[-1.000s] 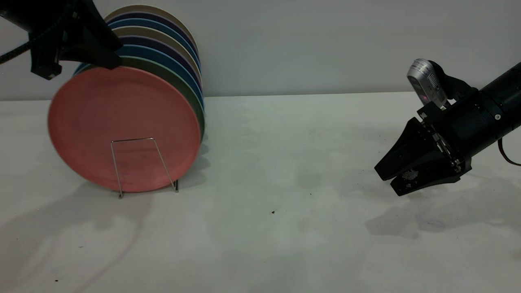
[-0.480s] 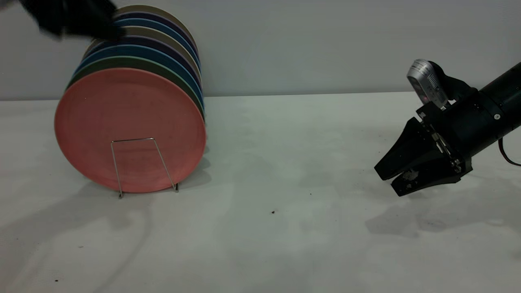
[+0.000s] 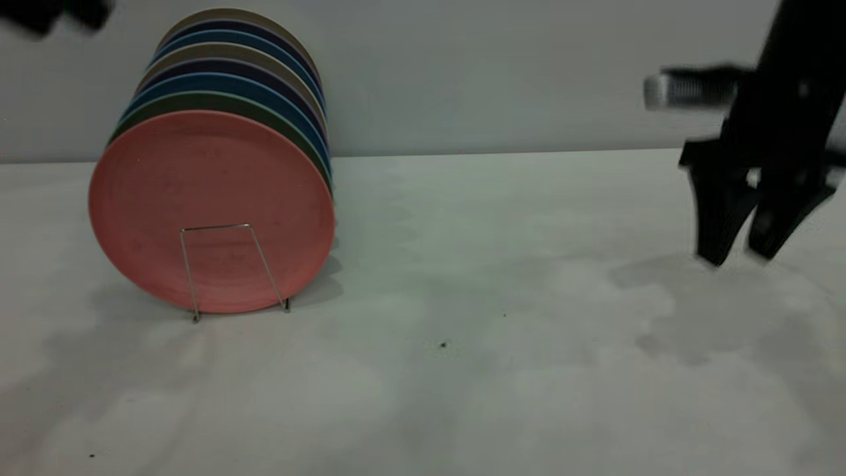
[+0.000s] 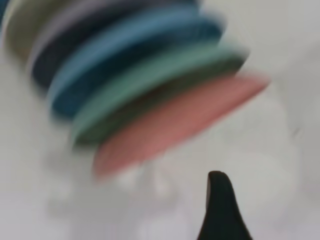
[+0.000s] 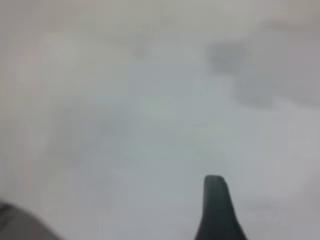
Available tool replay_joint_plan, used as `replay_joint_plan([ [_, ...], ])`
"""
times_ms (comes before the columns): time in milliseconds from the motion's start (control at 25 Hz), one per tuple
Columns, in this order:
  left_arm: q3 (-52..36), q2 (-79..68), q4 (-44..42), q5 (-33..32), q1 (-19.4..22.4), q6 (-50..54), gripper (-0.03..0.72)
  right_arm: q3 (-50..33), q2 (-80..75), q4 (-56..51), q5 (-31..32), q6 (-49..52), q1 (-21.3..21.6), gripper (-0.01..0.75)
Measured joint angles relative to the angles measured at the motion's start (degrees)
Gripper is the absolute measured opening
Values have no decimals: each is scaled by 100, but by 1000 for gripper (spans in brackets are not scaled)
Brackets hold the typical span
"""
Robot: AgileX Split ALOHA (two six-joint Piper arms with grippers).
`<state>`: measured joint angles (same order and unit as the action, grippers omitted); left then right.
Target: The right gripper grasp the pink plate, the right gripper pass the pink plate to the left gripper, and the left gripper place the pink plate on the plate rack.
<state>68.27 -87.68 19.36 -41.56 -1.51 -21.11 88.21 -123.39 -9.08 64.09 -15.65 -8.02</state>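
Observation:
The pink plate (image 3: 211, 198) stands upright at the front of a row of plates, held behind the plate rack's (image 3: 228, 228) front wire loop. It also shows in the left wrist view (image 4: 180, 120), next to a green plate (image 4: 150, 82). My left gripper (image 3: 46, 12) is blurred at the top left corner, above and left of the plates, touching nothing; one finger (image 4: 220, 205) shows, open and empty. My right gripper (image 3: 737, 256) hangs at the far right, pointing down just above the table, fingers apart and empty.
Behind the pink plate stand several plates in green, blue, dark purple and beige (image 3: 251, 59). The white table (image 3: 462, 344) stretches between the rack and the right arm. A grey wall lies behind.
My left gripper let go of the pink plate's top rim and rose up and left. The plate settled back against the stack. My right gripper swung from slanted to pointing straight down.

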Motion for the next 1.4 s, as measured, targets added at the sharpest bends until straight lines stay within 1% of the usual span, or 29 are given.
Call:
replay_joint_plan([
  [80,0,126,-665,-383,0,710,511,13,366,658,164,589,-239,533],
  [160,0,353,-1060,-681,0,1162,511,13,762,1135,390,1020,-443,533],
  [280,0,796,-1249,-956,0,1307,511,-36,1382,1422,460,1420,-584,533],
  [400,-97,1396,-1366,-1184,0,1335,511,-372,2253,1427,487,1646,-623,533],
  [560,-622,2239,-1413,-1273,0,1335,511,-1218,3714,1255,550,1695,-625,533],
  [840,-1863,4013,-1407,-1401,0,1408,486,-2925,6540,1153,653,1565,-625,533],
  [1080,-2680,5542,-1403,-1768,0,1596,469,-4191,9295,1106,700,1523,-625,533],
  [1200,-3046,6205,-1401,-1910,0,1607,468,-4692,10798,1045,700,1490,-625,533],
  [1320,-3339,6705,-1401,-2066,0,1635,468,-5055,11832,1019,700,1471,-625,533],
  [1400,-3467,6989,-1401,-2153,0,1635,468,-5229,12224,1019,700,1457,-625,533],
])
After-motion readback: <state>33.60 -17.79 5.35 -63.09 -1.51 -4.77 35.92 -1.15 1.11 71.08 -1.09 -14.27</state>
